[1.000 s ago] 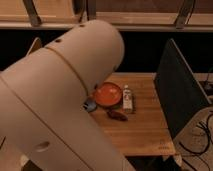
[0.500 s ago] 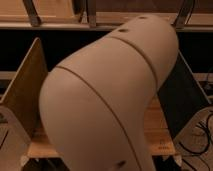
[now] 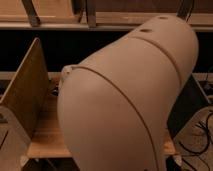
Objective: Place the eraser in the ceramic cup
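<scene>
camera view: most of the scene is filled by the robot's arm (image 3: pixel 125 100), a large rounded beige shell with curved seams and two small round holes near its top, seen from very close. behind it, a light wooden table (image 3: pixel 45 142) is seen only as a strip at lower left and a sliver at lower right. an upright wooden side panel (image 3: pixel 24 92) stands at the table's left edge, and a dark panel (image 3: pixel 186 107) is partly seen at the right edge. a wooden rail (image 3: pixel 55 21) with slanted struts runs across the top, above a dark background. dark cables (image 3: pixel 202 132) lie on the floor at far right. the gripper is partly seen, past the left edge of the arm's shell. its fingers are pressed together, and whether anything is between them cannot be told. the eraser and the ceramic cup are covered by the arm, so their places cannot be told.
</scene>
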Available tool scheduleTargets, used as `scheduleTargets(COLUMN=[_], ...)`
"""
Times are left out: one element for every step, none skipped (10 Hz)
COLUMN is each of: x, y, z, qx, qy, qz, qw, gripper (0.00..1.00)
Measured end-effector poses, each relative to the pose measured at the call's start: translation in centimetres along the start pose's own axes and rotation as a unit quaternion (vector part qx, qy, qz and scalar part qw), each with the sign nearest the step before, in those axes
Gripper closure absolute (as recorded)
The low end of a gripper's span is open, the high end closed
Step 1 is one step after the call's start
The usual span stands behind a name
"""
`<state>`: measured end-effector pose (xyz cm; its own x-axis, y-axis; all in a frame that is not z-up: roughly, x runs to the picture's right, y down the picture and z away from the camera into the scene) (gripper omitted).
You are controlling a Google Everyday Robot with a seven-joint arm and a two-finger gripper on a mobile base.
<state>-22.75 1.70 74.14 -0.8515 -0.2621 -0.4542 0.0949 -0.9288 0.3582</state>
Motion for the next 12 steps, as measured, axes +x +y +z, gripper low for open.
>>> scheduleTargets(x=[0.1, 0.0, -0.1, 0.3, 0.8, 1.2, 1.5, 1.9, 2.1, 2.3, 2.3, 2.1], y=[0.0, 0.0, 0.1, 0.8, 2.3, 3.8, 5.5, 7.3, 8.3, 9.5, 10.4, 10.9], z=[0.0, 0.0, 0.1, 0.2, 0.4, 0.5, 0.5, 0.6, 0.6, 0.6, 0.5, 0.5], qx=[0.0, 0.0, -0.002, -0.008, -0.02, -0.033, -0.047, -0.061, -0.069, -0.08, -0.09, -0.098], qy=[0.0, 0.0, 0.001, 0.007, 0.016, 0.022, 0.028, 0.036, 0.041, 0.049, 0.06, 0.075], qz=[0.0, 0.0, 0.002, 0.005, 0.005, 0.003, 0.001, -0.003, -0.005, -0.005, 0.001, 0.016], qw=[1.0, 1.0, 1.0, 0.9999, 0.9997, 0.9992, 0.9985, 0.9975, 0.9967, 0.9956, 0.9941, 0.9923], gripper=[1.0, 1.0, 1.0, 1.0, 1.0, 1.0, 1.0, 1.0, 1.0, 1.0, 1.0, 1.0])
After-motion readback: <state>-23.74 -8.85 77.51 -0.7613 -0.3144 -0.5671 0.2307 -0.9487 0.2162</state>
